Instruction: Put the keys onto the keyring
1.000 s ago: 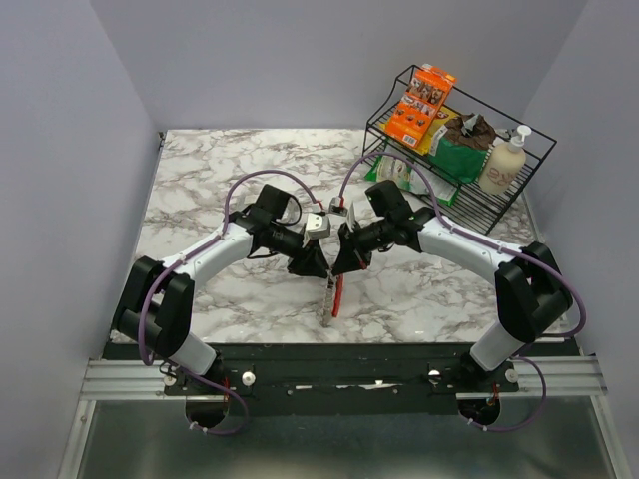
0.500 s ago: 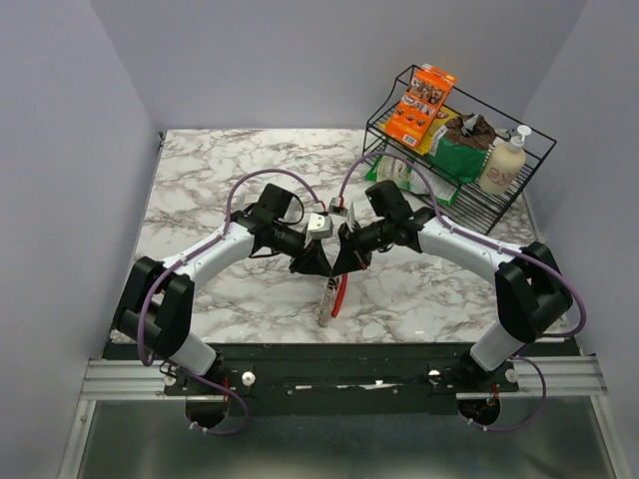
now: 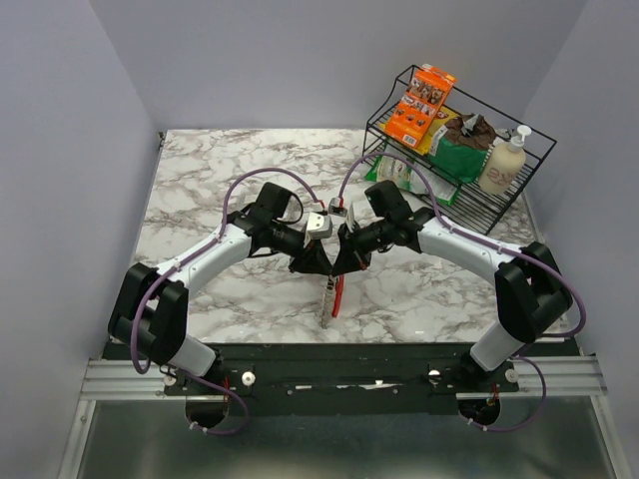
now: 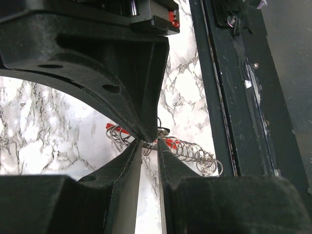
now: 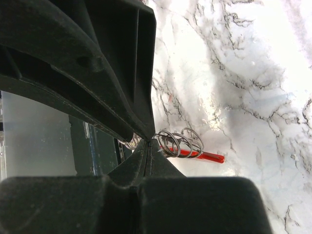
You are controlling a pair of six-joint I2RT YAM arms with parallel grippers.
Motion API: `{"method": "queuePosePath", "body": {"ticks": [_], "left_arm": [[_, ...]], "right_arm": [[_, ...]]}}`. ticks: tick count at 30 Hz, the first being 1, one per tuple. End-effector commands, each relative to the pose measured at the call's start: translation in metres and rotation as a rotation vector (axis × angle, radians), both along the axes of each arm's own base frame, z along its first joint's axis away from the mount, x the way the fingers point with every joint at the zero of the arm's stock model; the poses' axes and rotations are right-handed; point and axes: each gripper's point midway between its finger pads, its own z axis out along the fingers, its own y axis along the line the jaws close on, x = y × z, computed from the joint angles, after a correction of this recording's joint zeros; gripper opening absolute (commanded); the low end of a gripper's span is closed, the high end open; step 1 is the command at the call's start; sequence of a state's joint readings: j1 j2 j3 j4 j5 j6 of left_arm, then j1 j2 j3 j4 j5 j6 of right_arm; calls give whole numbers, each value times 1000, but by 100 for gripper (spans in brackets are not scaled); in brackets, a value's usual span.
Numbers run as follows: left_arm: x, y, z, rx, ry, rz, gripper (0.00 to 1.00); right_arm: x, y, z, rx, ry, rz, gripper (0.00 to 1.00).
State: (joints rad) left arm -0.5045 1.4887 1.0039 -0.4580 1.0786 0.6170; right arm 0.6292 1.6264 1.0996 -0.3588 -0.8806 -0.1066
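Observation:
The keyring (image 3: 330, 297), a bright red strip with a coil of silver rings, hangs just above the marble between both grippers. My right gripper (image 3: 340, 259) is shut, its tips pinching one wire ring of the keyring (image 5: 181, 142) in the right wrist view. My left gripper (image 3: 312, 261) faces it tip to tip. In the left wrist view its jaws (image 4: 149, 145) stand a narrow gap apart, with a small dark loop, seemingly the key's head (image 4: 147, 149), pinched at the tips against the keyring (image 4: 192, 152). The key's blade is hidden.
A black wire rack (image 3: 519, 195) at the back right holds an orange box (image 3: 420, 103), a green bag (image 3: 458, 152) and a white pump bottle (image 3: 503, 161). The table's dark front rail (image 3: 339, 357) lies just below the grippers. Grey walls stand on both sides.
The left arm has shifted slightly left and its gripper has edged closer to the right one. The keyring still hangs in about the same place.

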Motion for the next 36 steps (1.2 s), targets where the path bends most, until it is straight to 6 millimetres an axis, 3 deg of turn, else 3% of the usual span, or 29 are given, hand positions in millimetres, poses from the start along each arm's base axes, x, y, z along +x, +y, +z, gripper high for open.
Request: {"method": "queuePosePath", "body": {"ticks": [1, 13, 30, 36], "left_arm": [[-2, -1, 7, -11, -23, -5, 28], [-3, 0, -5, 37, -3, 1, 25], [1, 2, -22, 116, 6, 29, 29], [-1, -2, -14, 79, 2, 11, 17]], "right_arm": [[-2, 3, 9, 34, -34, 23, 1], [-2, 3, 11, 38, -41, 22, 1], [-4, 4, 14, 48, -44, 32, 1], [-4, 3, 13, 48, -37, 31, 1]]}}
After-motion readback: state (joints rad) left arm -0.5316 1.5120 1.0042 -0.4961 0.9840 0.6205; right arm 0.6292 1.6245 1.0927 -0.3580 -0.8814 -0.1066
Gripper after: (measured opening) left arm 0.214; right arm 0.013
